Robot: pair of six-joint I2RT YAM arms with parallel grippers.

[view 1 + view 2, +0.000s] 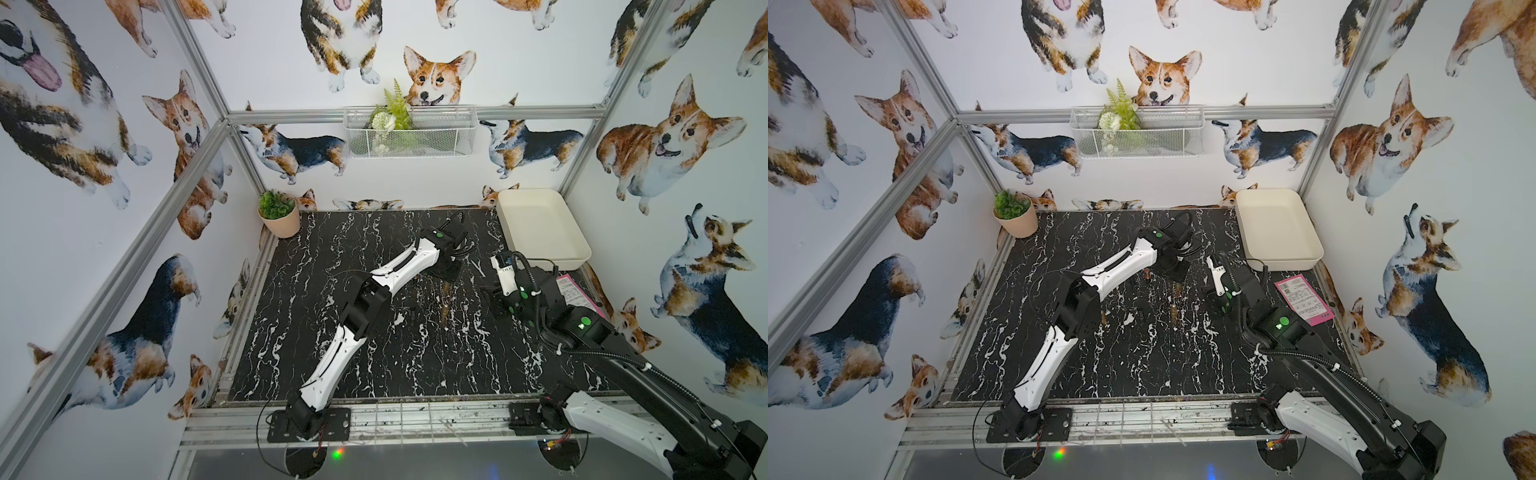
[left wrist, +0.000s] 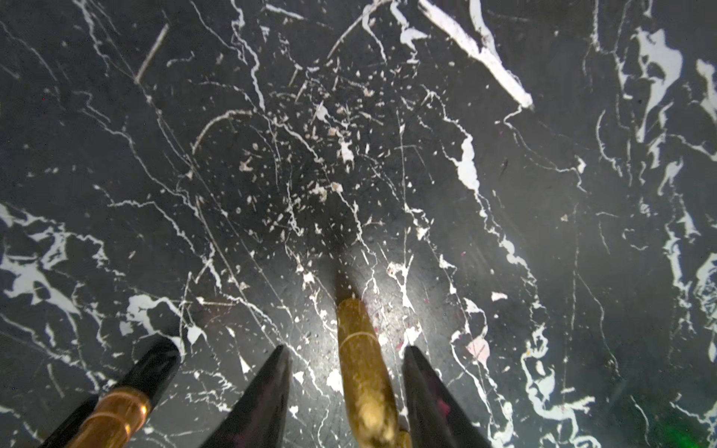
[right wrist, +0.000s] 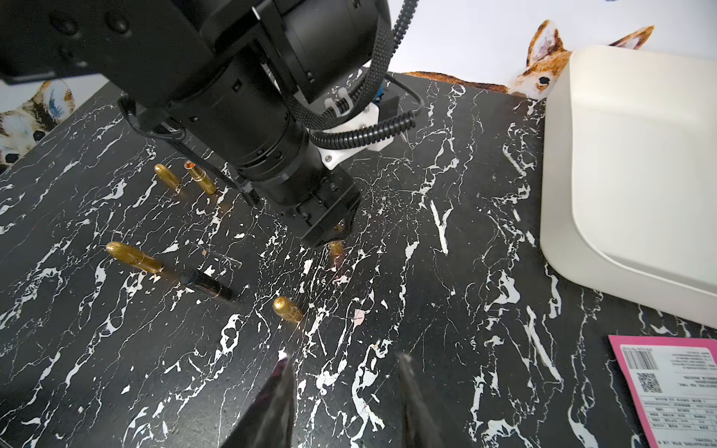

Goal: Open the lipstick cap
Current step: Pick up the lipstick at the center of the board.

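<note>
The left gripper (image 2: 346, 348) is hiding the upper part of the lipstick (image 3: 336, 248) in the right wrist view, and in both top views the lipstick is hard to make out. Its jaws are standing apart around the upright gold lipstick, a gap showing on one side. The right gripper (image 3: 345, 357) is hovering, jaws apart, over bare table (image 3: 446, 310). The lipstick is standing slightly toward 1 o'clock from centre. At 12 o'clock a basket (image 1: 449, 141) is holding a fern (image 1: 397, 108); at 10, a pot (image 1: 282, 224) is holding a plant (image 1: 274, 203).
</note>
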